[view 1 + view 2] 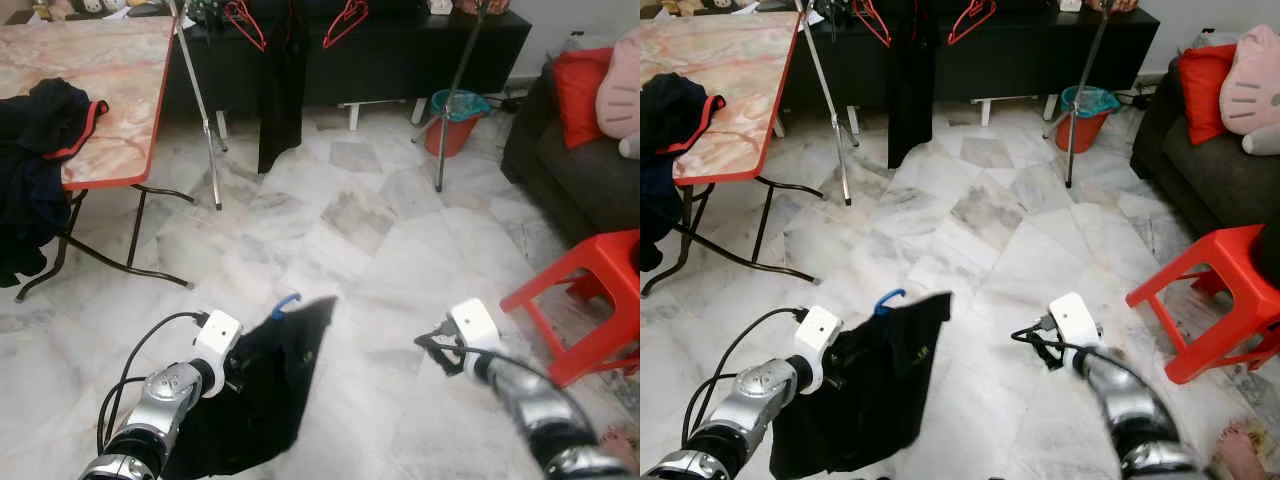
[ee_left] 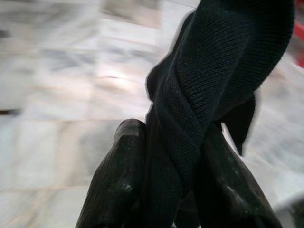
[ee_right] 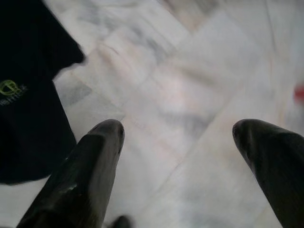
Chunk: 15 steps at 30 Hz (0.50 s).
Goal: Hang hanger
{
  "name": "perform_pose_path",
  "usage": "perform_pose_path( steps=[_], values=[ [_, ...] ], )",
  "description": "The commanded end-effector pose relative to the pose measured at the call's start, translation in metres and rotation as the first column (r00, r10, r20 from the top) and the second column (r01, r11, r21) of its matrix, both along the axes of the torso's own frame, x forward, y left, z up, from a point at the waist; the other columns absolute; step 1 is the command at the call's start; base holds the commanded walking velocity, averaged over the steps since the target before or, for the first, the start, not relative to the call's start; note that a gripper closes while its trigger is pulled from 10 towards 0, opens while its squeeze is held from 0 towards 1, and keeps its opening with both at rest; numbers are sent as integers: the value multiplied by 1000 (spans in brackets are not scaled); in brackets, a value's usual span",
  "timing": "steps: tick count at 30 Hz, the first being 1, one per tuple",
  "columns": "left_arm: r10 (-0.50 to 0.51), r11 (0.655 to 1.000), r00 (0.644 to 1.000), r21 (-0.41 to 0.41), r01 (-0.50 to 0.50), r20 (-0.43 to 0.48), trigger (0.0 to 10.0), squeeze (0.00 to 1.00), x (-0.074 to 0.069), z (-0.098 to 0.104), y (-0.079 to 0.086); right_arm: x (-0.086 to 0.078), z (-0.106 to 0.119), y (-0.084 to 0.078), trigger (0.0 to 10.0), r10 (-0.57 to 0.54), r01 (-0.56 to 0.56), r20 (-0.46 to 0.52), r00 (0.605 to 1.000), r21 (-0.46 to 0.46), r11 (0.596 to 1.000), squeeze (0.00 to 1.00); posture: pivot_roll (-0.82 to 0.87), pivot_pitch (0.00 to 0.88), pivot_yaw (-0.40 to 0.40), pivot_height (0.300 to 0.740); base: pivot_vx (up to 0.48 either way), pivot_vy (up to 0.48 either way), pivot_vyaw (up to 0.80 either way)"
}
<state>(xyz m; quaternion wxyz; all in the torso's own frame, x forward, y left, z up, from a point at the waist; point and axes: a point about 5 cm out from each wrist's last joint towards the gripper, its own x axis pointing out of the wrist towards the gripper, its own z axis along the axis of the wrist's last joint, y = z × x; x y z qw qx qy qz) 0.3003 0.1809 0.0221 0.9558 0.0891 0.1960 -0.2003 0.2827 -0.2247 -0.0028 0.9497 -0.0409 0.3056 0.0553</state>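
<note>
A black garment (image 1: 265, 390) on a blue hanger, whose hook (image 1: 285, 303) sticks up at its top, hangs low over the marble floor. My left gripper (image 2: 166, 156) is shut on the garment's knitted fabric, at its left edge. My right gripper (image 1: 440, 350) is open to the right of the garment, apart from it, with bare floor between its fingers (image 3: 102, 142). Across the room stands a clothes rack (image 1: 200, 110) with red hangers (image 1: 345, 20) and a hanging black garment (image 1: 280, 90).
A folding table (image 1: 110, 90) with dark clothes (image 1: 40, 150) stands at the left. A red stool (image 1: 590, 290) and a dark sofa (image 1: 580, 170) are on the right. A bucket (image 1: 455, 120) sits by the rack's right pole, before a black cabinet (image 1: 400, 50).
</note>
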Motion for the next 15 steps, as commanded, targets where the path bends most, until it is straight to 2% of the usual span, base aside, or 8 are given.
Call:
perform_pose_path(
  steps=[1, 2, 3, 7, 8, 12, 14, 15],
  values=[
    [79, 997, 995, -20, -78, 58, 10000, 0, 5, 6, 4, -13, -12, -7, 10000, -140, 141, -29, 990, 34, 989, 0, -187, 115, -7, 740, 0, 0, 0],
    [112, 994, 990, -20, -111, 87, 10000, 0, 7, 9, 5, -20, -19, -7, 10000, -196, 199, -53, 979, 51, 979, 0, -187, 112, -6, 740, 0, 0, 0],
    [158, 987, 979, -54, -153, 125, 10000, 0, 9, 14, 7, -36, -33, -6, 10000, -308, 319, -112, 945, 89, 944, 0, -185, 106, -4, 740, 0, 0, 0],
    [200, 976, 967, -115, -184, 157, 10000, 0, 10, 20, 6, -51, -45, -4, 10000, -399, 420, -170, 901, 112, 900, 0, -178, 101, -4, 740, 0, 0, 0],
    [208, 972, 960, -148, -181, 189, 10000, 0, 11, 24, 2, -66, -56, -1, 10000, -465, 494, -212, 860, 110, 863, 0, -182, 97, 9, 740, 0, 0, 0],
    [205, 970, 955, -173, -169, 215, 10000, 0, 11, 27, -3, -79, -64, -1, 10000, -491, 513, -230, 840, 44, 857, 0, -186, 95, 13, 740, 0, 0, 0],
    [213, 967, 950, -186, -172, 228, 10000, 0, 10, 28, -9, -92, -71, 1, 10000, -525, 550, -255, 812, 32, 834, 0, -181, 90, 16, 740, 0, 0, 0],
    [205, 969, 949, -186, -163, 238, 10000, 0, 9, 29, -16, -101, -76, 6, 10000, -506, 536, -279, 816, 36, 844, 0, -181, 89, 16, 740, 0, 0, 0]
  ],
)
